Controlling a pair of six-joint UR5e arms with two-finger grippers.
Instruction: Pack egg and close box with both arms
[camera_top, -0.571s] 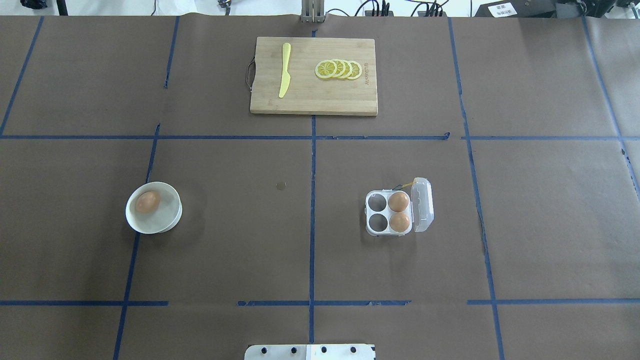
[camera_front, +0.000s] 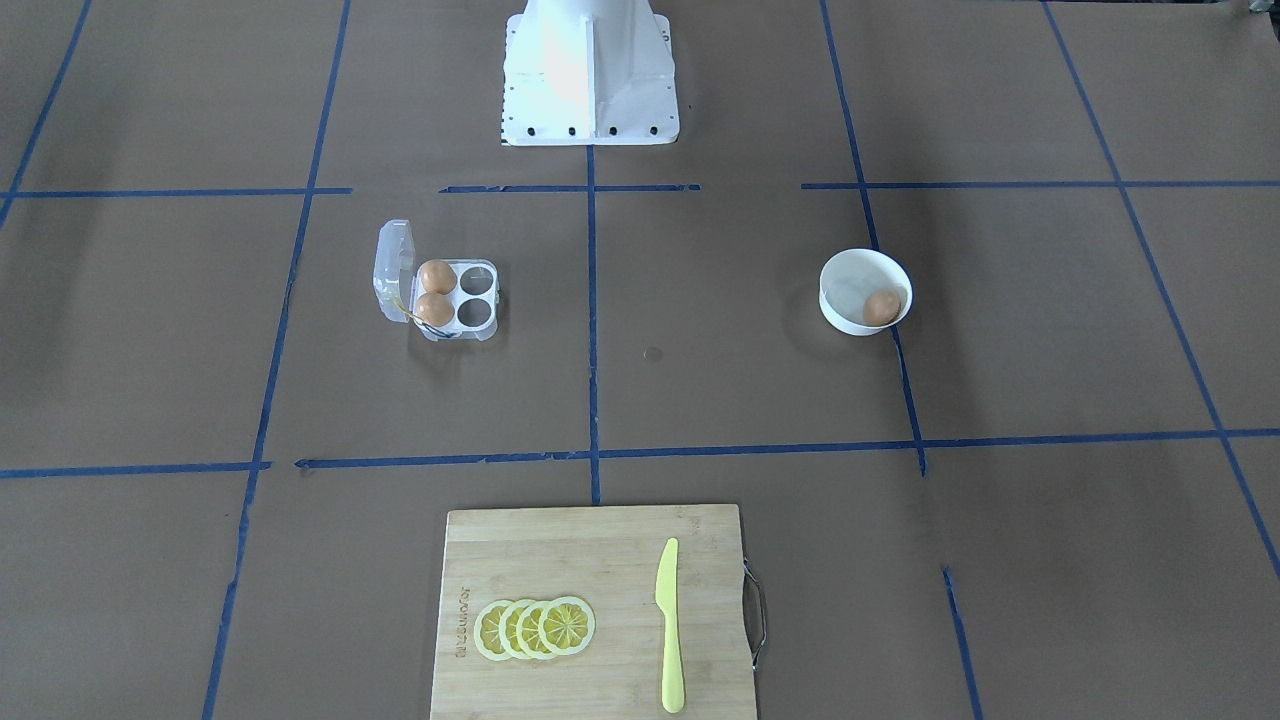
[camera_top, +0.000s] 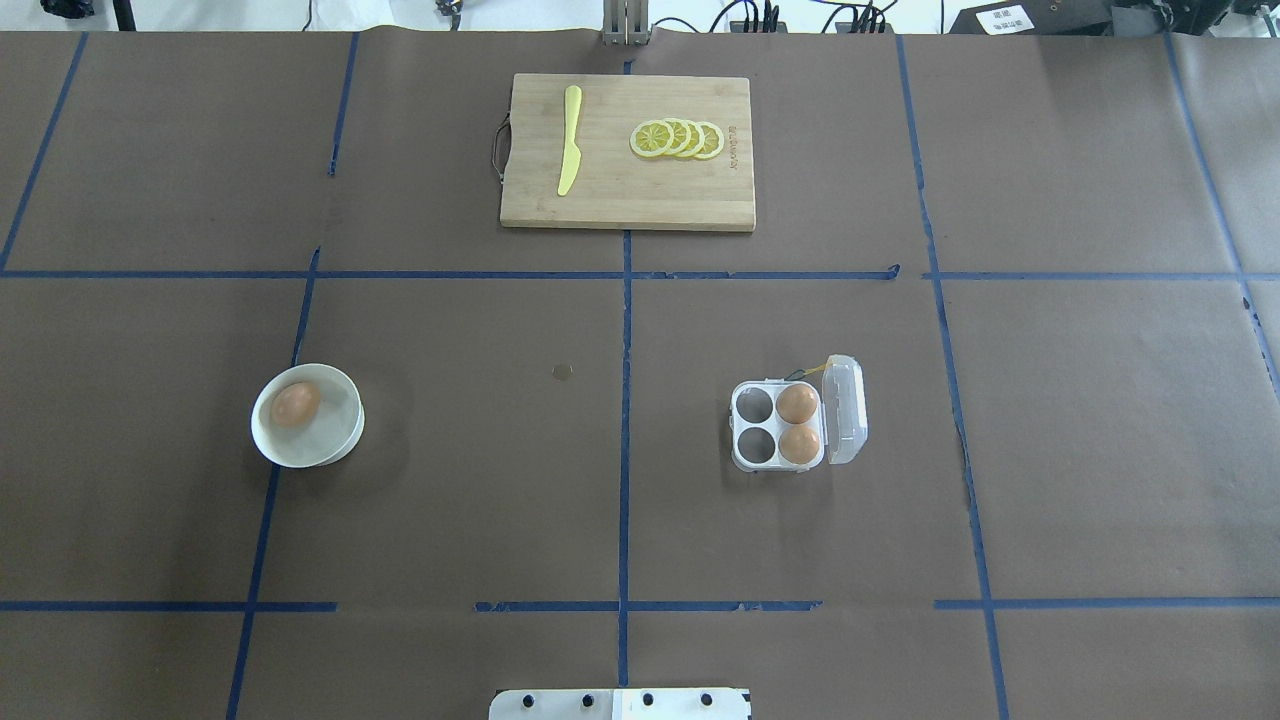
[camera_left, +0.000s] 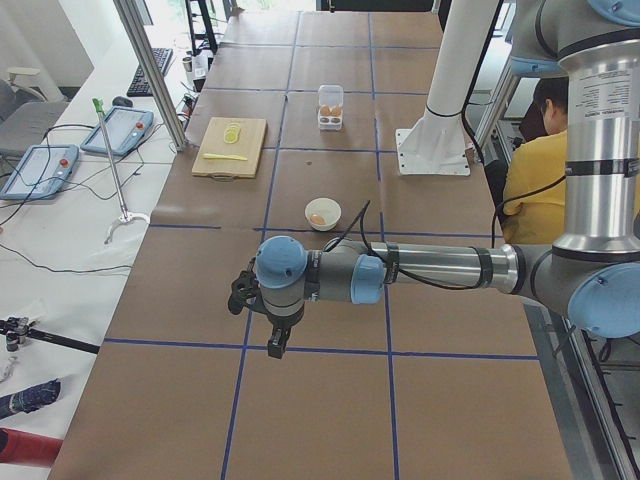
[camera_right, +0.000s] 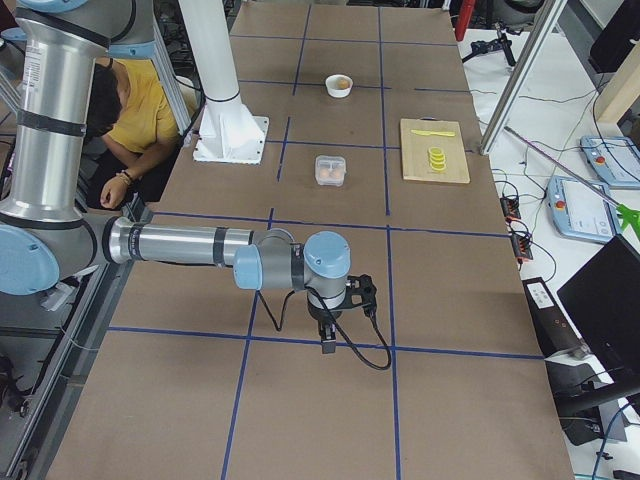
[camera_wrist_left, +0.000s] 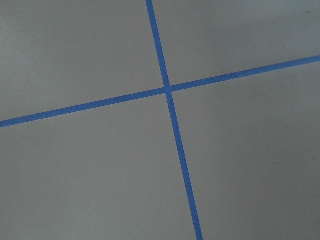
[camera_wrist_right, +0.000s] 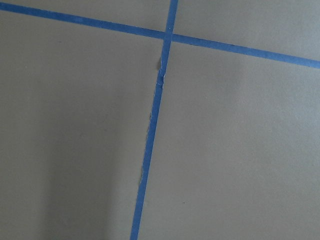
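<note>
The egg (camera_top: 296, 404) lies in a white bowl (camera_top: 328, 432) on the table's left side; it also shows in the front view (camera_front: 881, 307). The clear box (camera_top: 777, 424) stands open right of centre, its lid (camera_top: 846, 410) raised on the right. Two other brown eggs (camera_top: 797, 403) fill its right cells; the two left cells are empty. My left gripper (camera_left: 276, 348) hangs over bare table far from the bowl. My right gripper (camera_right: 327, 343) hangs far from the box. I cannot tell whether either is open or shut. Both wrist views show only paper and blue tape.
A wooden cutting board (camera_top: 620, 205) with a yellow knife (camera_top: 569, 140) and lemon slices (camera_top: 677, 138) lies at the far middle. The white base block (camera_top: 620, 703) is at the near edge. A person in yellow (camera_left: 535, 170) sits behind the robot.
</note>
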